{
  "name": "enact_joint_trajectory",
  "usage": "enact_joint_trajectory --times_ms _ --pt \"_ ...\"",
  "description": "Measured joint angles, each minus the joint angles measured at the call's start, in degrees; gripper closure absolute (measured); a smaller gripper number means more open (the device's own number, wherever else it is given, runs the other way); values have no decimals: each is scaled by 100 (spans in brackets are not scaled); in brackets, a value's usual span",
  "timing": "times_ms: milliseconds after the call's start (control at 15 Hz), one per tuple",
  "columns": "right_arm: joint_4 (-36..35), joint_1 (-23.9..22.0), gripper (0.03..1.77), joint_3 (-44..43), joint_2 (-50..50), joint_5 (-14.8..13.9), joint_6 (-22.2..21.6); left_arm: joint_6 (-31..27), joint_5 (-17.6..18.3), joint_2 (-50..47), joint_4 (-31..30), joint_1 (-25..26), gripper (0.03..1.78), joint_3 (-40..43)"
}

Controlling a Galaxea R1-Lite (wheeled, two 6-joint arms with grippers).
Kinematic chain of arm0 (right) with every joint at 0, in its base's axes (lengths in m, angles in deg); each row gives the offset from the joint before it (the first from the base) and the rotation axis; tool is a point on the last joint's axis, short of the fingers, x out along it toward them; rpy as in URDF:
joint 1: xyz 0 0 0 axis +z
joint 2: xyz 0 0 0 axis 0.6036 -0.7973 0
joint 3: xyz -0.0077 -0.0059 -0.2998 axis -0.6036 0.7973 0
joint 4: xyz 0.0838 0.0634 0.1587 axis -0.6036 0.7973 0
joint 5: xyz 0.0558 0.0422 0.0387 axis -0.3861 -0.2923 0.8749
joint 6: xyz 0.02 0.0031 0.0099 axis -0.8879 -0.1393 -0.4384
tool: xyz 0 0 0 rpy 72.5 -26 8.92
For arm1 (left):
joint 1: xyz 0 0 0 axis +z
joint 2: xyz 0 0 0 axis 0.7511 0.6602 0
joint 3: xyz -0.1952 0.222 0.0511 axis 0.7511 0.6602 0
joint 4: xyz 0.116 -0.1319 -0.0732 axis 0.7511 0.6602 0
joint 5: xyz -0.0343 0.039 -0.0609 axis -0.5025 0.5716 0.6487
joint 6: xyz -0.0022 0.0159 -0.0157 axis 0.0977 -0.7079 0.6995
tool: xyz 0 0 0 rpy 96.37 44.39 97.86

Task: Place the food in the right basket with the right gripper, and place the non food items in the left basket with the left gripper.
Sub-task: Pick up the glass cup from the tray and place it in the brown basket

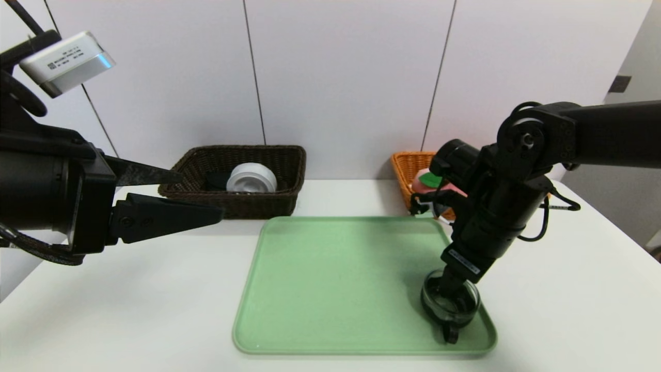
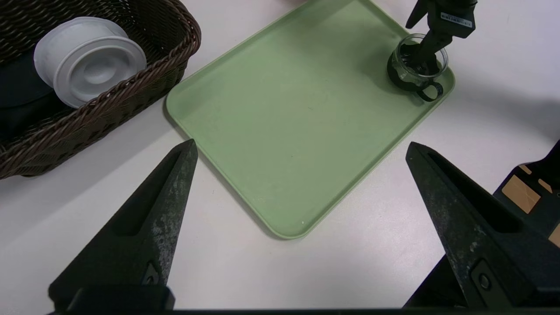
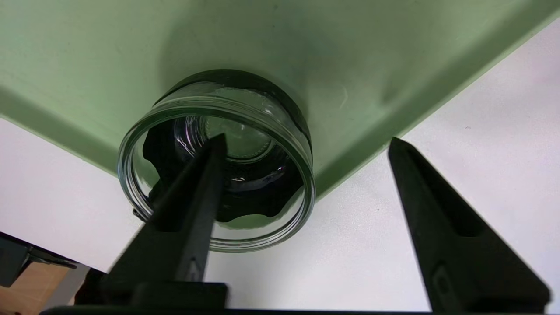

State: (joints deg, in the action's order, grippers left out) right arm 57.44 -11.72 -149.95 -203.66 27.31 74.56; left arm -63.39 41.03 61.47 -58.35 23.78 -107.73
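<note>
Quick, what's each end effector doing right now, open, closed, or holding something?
Left end effector: open, empty, beside the left basket.
Right end effector: open, one finger inside the glass cup, not gripping.

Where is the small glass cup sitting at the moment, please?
In the head view, the glass cup stands in the green tray's near right corner, with the right gripper straddling its rim.

Glossy clear glass cup (image 3: 216,159); matt green tray (image 1: 335,279); woven wicker left basket (image 1: 242,178).
</note>
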Motion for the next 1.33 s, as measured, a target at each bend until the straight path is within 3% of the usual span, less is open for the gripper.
enact_joint_trajectory --times_ms 267,400,1133,1333 --pt "13 61 105 11 0 6 -1 2 -5 0 0 2 12 -1" --pt "20 100 169 37 2 11 -4 2 -10 0 0 5 12 -1" --pt "2 138 173 -424 352 72 -117 4 -16 -13 2 2 12 -9" --pt "-2 243 173 -907 524 74 -458 2 -16 -13 0 2 12 -17"
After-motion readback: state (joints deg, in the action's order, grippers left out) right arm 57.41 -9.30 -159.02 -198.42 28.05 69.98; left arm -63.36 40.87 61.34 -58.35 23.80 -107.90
